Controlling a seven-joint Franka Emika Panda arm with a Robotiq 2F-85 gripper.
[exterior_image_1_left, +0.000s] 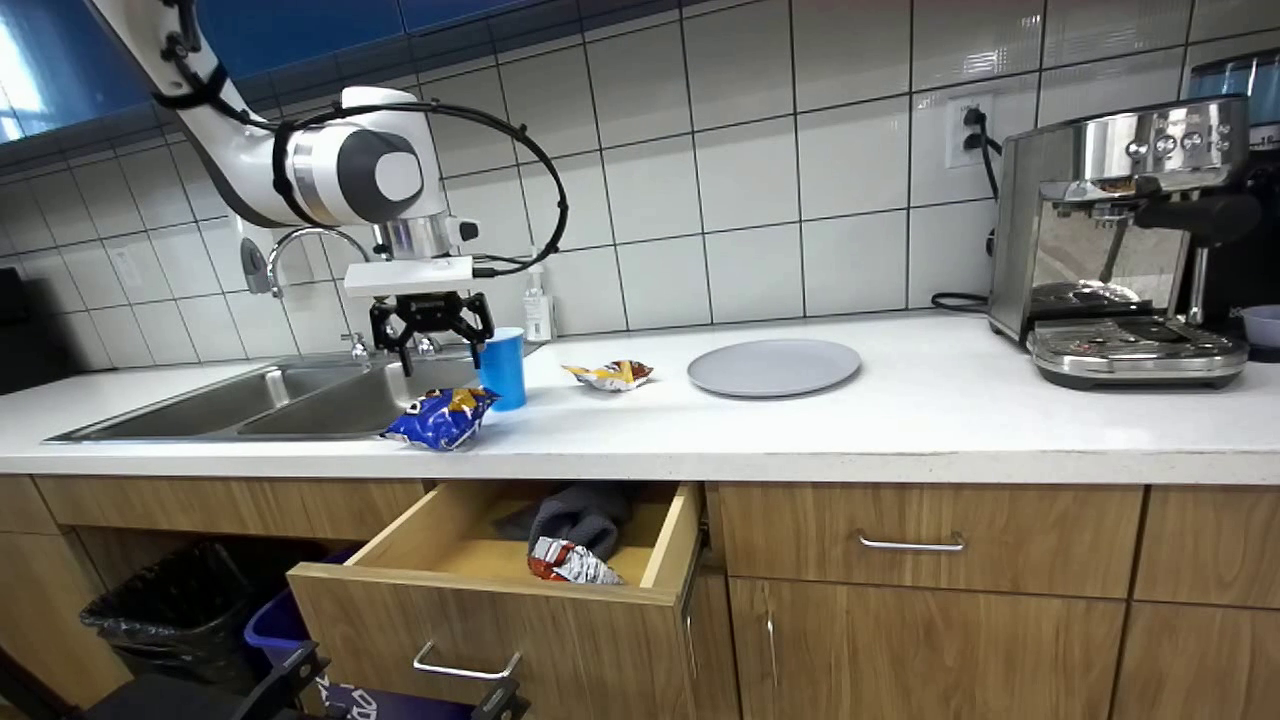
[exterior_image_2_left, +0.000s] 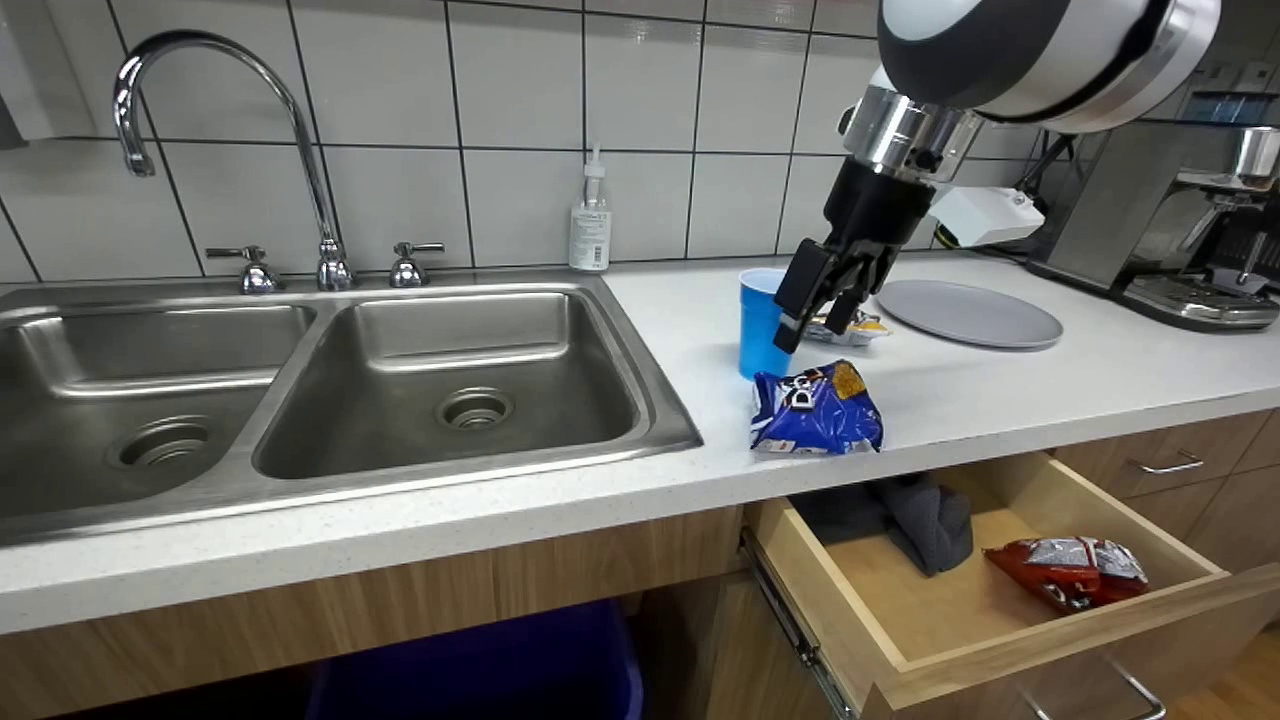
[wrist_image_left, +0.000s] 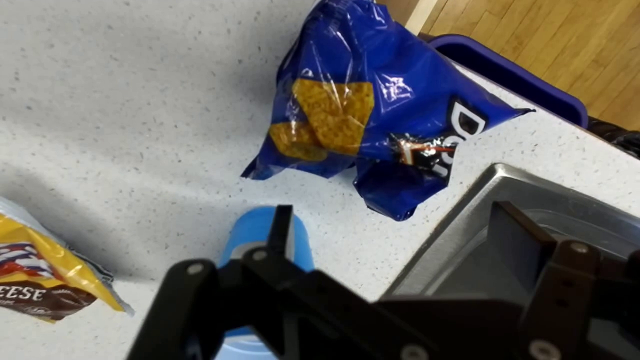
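My gripper hangs over the counter by the sink's right end, fingers spread and holding nothing. A blue chip bag lies on the counter near its front edge, below the gripper. In the wrist view that bag sits ahead of the fingertips, apart from them. A blue cup stands upright behind the bag. One finger overlaps the cup in the wrist view; whether they touch I cannot tell. The other finger appears over the sink. To the cup's right rests a crumpled yellow bag.
A steel double sink with a tall faucet adjoins the bags. Below the counter, an open drawer holds grey cloth and a red bag. Further along are a grey plate and a coffee machine.
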